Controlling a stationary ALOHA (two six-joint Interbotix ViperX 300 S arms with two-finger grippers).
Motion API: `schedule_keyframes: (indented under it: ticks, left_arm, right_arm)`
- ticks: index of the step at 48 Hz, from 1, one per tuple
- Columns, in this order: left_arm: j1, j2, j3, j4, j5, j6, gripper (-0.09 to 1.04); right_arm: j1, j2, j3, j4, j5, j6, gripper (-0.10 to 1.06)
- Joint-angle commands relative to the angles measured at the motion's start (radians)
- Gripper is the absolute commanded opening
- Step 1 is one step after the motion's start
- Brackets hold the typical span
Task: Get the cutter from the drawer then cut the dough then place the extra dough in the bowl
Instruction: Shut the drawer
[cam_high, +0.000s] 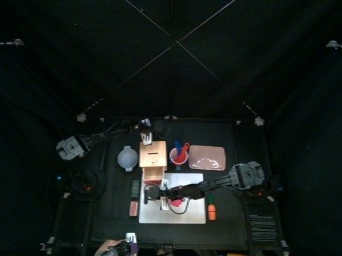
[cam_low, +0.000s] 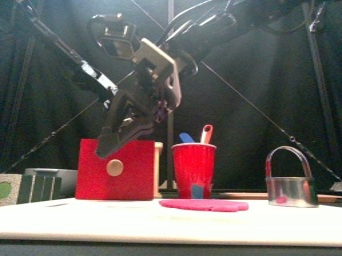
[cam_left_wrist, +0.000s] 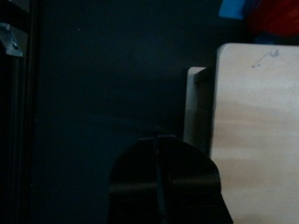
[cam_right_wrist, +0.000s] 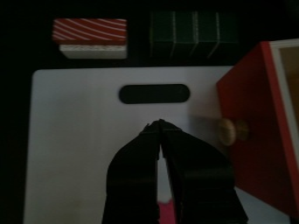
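While the round metal cutter with wire handle (cam_low: 290, 180) stands outside the red-fronted wooden drawer (cam_low: 118, 170), lower right of front view, the flat pink dough disc (cam_low: 203, 205) lies apparently uncut, lower centre. Left pincer (cam_left_wrist: 162, 140) and right pincer (cam_right_wrist: 156, 128) closed, empty. Cutting and scrap disposal outstanding.

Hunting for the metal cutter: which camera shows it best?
The front view: the cutter stands whole, wire handle up, right of the red cup. Top view: too small to tell. Wrist views miss it.
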Motion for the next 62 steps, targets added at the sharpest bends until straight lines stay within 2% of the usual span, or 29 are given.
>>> schedule_keyframes:
  ticks: [1, 48, 62]
  left_arm:
    - [-0.011, 0.002, -0.025, 0.025, 0.006, -0.002, 0.25]
    - [-0.020, 0.029, -0.023, 0.044, 0.011, 0.000, 0.24]
    - [-0.020, 0.032, -0.023, 0.055, 0.008, 0.000, 0.24]
  right_arm:
    - [-0.020, -0.009, -0.035, -0.005, 0.005, -0.002, 0.08]
    - [-0.130, 0.038, -0.092, -0.097, 0.060, -0.005, 0.08]
    - [-0.158, 0.043, -0.110, -0.143, 0.061, -0.005, 0.08]
